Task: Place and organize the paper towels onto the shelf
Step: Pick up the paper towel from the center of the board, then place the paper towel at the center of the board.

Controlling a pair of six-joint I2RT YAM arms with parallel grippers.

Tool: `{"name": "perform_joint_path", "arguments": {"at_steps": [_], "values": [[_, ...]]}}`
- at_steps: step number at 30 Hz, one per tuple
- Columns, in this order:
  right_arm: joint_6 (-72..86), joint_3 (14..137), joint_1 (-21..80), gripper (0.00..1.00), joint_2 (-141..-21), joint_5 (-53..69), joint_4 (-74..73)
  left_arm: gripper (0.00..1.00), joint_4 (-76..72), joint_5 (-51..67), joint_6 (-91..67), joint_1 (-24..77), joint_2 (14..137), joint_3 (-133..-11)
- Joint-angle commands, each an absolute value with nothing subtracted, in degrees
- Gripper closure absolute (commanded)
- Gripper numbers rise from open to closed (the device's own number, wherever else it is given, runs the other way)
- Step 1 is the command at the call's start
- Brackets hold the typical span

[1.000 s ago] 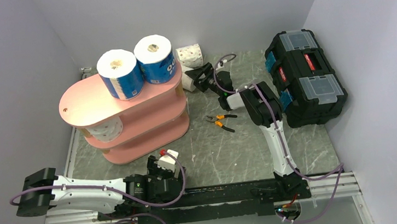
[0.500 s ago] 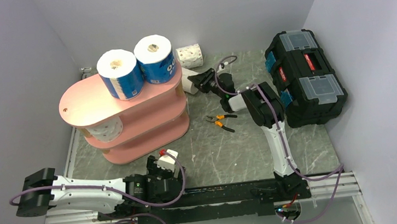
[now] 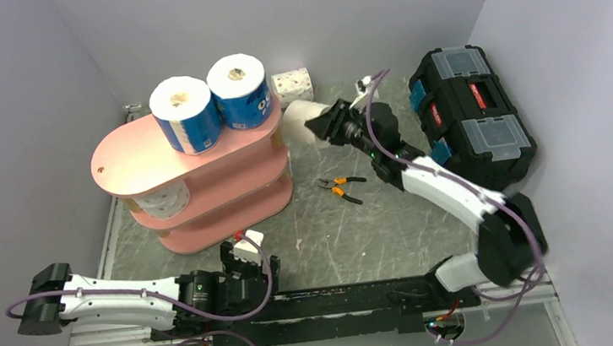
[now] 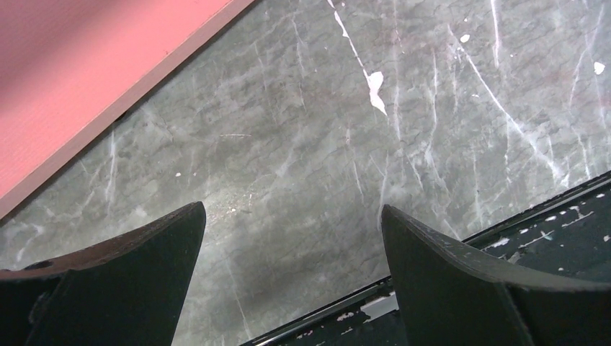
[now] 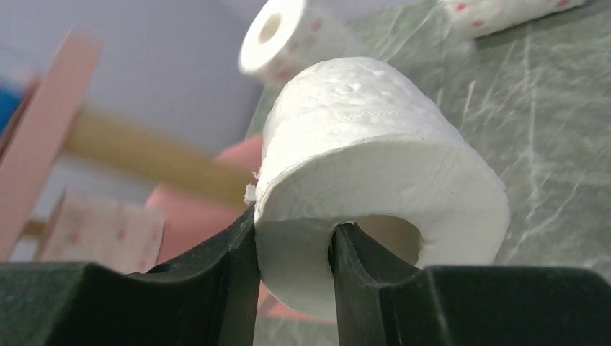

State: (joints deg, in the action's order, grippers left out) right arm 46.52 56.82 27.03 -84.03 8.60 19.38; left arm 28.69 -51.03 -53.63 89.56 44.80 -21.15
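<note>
Near the far edge of the desk point(image 3: 359, 227), beside the shelf point(image 3: 128, 156), we see the right end effector point(image 5: 292, 245) pinching a white roll point(image 5: 375, 158) by its wall, one finger inside the core; the soft paper may slip or tear.

Both look identical to me: the left arm point(image 3: 120, 297) and the right arm point(image 3: 449, 196) have smooth white shells on the long links and chunky black housings at the joints. Thin purple cables point(image 3: 367, 114) loop along each one, and the bases sit on a black rail point(image 3: 341, 298). The left hand point(image 4: 292, 211) and right hand point(image 3: 322, 126) have matte black fingers point(image 4: 122, 277), thick at the root and tapering. There's a small white camera block point(image 3: 248, 246) on the left wrist.
</note>
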Motion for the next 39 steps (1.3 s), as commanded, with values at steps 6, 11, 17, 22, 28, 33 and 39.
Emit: {"name": "perform_joint_path", "arguments": {"at_steps": [6, 11, 17, 22, 28, 33, 39], "values": [[27.49, 53.17, 48.38, 0.74, -58.15, -12.4, -27.67, 0.01, 34.46, -57.12, -56.82, 94.56, 46.37, -25.89], [32.07, 52.49, 61.29, 0.74, -54.81, -22.57, -40.1, 0.01, 34.44, -57.83, -58.74, 96.49, 45.39, -24.71], [31.41, 58.04, 74.57, 0.76, -69.24, -29.52, -47.17, 0.01, 33.7, -56.88, -58.61, 98.14, 44.91, -24.42], [28.4, 62.04, 76.31, 0.76, -77.44, -30.42, -45.55, 0.01, 37.51, -58.34, -63.43, 101.68, 45.71, -25.44], [24.26, 61.85, 75.71, 0.75, -83.04, -27.5, -41.8, 0.01, 44.79, -60.42, -71.75, 104.32, 50.56, -28.28], [24.81, 60.95, 75.32, 0.7, -83.19, -24.55, -40.57, 0.01, 50.77, -62.07, -77.22, 106.08, 56.73, -31.78], [26.89, 60.28, 75.3, 0.41, -80.48, -24.48, -40.61, 0.01, 60.65, -64.72, -88.54, 108.64, 61.8, -34.93]]}}
